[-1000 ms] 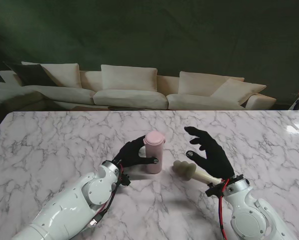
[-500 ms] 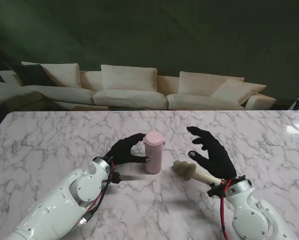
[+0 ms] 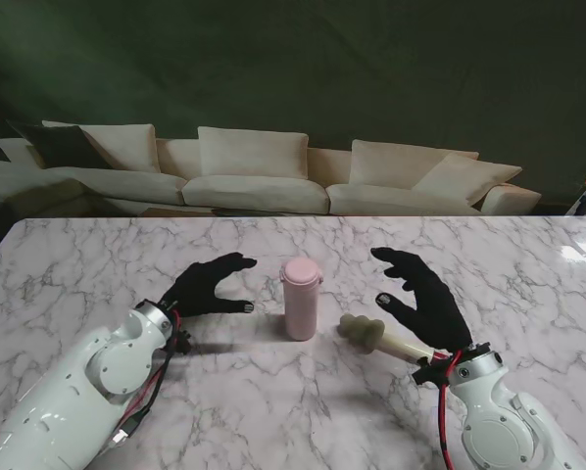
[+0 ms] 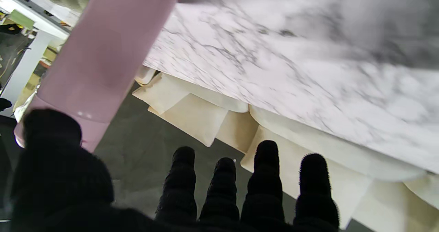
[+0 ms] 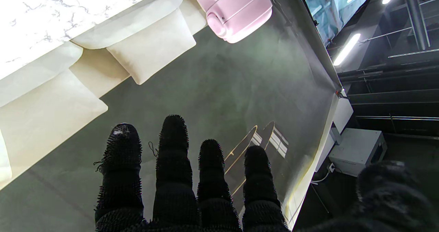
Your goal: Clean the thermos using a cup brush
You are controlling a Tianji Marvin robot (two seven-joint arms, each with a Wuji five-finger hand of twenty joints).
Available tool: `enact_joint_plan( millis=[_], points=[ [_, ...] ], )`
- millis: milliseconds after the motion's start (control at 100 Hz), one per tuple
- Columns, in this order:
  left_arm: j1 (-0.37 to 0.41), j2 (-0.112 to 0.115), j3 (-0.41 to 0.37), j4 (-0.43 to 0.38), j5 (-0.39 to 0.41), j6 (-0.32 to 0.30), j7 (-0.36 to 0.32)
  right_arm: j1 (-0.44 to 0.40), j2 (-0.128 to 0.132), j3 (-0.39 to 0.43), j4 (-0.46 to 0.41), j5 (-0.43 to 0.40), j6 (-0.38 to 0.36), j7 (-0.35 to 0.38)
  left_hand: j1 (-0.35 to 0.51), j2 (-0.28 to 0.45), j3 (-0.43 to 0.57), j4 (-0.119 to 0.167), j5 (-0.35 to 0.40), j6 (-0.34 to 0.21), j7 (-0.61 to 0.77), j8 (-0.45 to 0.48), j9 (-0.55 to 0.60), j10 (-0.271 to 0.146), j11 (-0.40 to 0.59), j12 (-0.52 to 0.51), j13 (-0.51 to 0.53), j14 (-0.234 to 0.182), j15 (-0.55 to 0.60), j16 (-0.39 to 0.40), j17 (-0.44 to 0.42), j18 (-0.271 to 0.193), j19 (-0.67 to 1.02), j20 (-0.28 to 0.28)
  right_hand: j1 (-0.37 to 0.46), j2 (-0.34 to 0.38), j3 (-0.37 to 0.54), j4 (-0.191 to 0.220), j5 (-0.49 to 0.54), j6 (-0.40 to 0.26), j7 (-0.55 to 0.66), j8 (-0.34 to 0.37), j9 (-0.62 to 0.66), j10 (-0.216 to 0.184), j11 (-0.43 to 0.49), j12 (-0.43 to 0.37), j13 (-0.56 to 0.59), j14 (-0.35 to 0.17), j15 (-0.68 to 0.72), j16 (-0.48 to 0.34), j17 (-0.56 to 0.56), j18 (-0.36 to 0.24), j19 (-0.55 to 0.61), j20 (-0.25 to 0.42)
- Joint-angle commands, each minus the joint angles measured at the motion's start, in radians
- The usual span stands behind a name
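A pink thermos point(image 3: 301, 298) stands upright with its lid on, near the middle of the marble table point(image 3: 97, 264). It also shows in the left wrist view as a pink cylinder point(image 4: 106, 53) and its lid in the right wrist view point(image 5: 236, 5). The cup brush point(image 3: 371, 335), with a pale sponge head and cream handle, lies on the table just right of the thermos. My left hand point(image 3: 207, 286) is open, to the left of the thermos and apart from it. My right hand point(image 3: 422, 299) hovers open above the brush handle, fingers point(image 5: 175, 156) spread, holding nothing.
A cream sofa point(image 3: 264, 176) with cushions runs along the far side of the table, against a dark green backdrop. The table's far edge lies beyond the thermos. A bright patch of light point(image 3: 579, 250) sits at the table's far right corner.
My left hand has drawn back to the left, away from the thermos, fingers still open. The thermos stays upright. My right hand has shifted slightly right over the brush.
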Motion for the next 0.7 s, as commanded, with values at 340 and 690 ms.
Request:
enact_joint_plan(
  millis=[340,690],
  points=[
    [0.151,-0.001,-0.168,-0.249,0.010,-0.050,0.164,0.046,-0.006,0.018,-0.030,0.021,-0.001,0.000,0.256,0.291,-0.005,0.048,0.214,0.112,0.121,0.144,0.234,0.072,0.039,0.055,0.089,0.042,0.027,0.016,0.044,0.032,0.078,0.020,0.079,0.021,-0.019,0.032,0.196,-0.118,0.026,0.004,0.142,-0.047,-0.066,-0.024,-0.026,-0.024,-0.057,-0.027,-0.042,-0.008,-0.068,-0.014],
    [0.146,-0.055,-0.060,-0.265,-0.122,-0.215,0.311,0.200,-0.019,-0.081,0.102,-0.065,-0.115,-0.114,0.222,0.296,-0.003,0.051,0.015,0.017,0.021,0.100,0.019,0.012,-0.050,-0.072,0.011,0.000,-0.054,-0.146,0.086,-0.181,0.062,-0.206,0.053,-0.045,0.079,0.041,0.236,-0.147,0.046,-0.029,0.146,-0.123,-0.186,-0.059,-0.081,-0.142,-0.213,-0.142,-0.059,-0.100,-0.179,-0.124]
  ],
)
